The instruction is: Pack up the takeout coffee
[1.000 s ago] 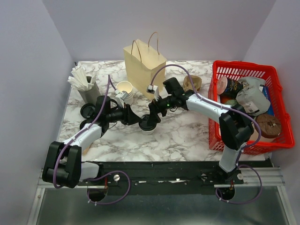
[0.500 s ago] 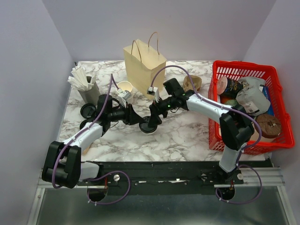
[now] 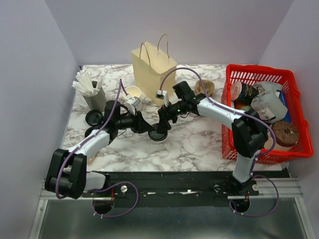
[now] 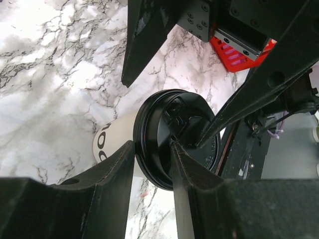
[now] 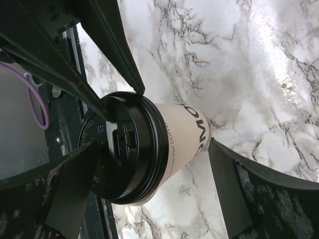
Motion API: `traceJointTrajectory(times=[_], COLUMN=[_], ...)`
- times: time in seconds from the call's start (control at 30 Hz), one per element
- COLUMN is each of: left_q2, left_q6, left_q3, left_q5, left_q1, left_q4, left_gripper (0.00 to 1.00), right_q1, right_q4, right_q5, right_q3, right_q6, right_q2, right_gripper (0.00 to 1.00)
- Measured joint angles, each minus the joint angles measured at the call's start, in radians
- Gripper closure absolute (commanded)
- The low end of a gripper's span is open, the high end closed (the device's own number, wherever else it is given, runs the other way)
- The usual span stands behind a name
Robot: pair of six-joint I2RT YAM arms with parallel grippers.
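gripping the takeout coffee (image 3: 158,133) by its black lid rim in the narrowed left tool (image 4: 152,149), near the middle of the table (image 3: 199,144). straddling the cup with the right tool (image 5: 152,144), fingers wide, not touching. probably best closing squarely on the white wall below the lid before releasing. leaving open marble toward the near edge; paper bag (image 3: 152,74) standing close toward the far edge.

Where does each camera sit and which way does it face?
Top external: above and behind the bases, looking down on the table; both arms meet at the coffee cup.
Left wrist: on the left arm, looking along the left pincer, shut on the cup's lid rim.
Right wrist: on the right arm, looking past the open right pincer, straddling the cup.
Shared: all three show the cup.
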Motion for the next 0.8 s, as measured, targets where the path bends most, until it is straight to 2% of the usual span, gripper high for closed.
traceJointTrajectory(times=[0.8], left_q2=[0.003], left_q6=[0.043], left_q3=[0.019], left_q5=[-0.009], left_q1=[0.000], left_q4=[-0.011], left_gripper=[0.58], right_q1=[-0.010], right_q4=[-0.006], right_q5=[-0.003], right_q3=[0.020], right_q6=[0.000], right_q2=[0.005], right_gripper=[0.00])
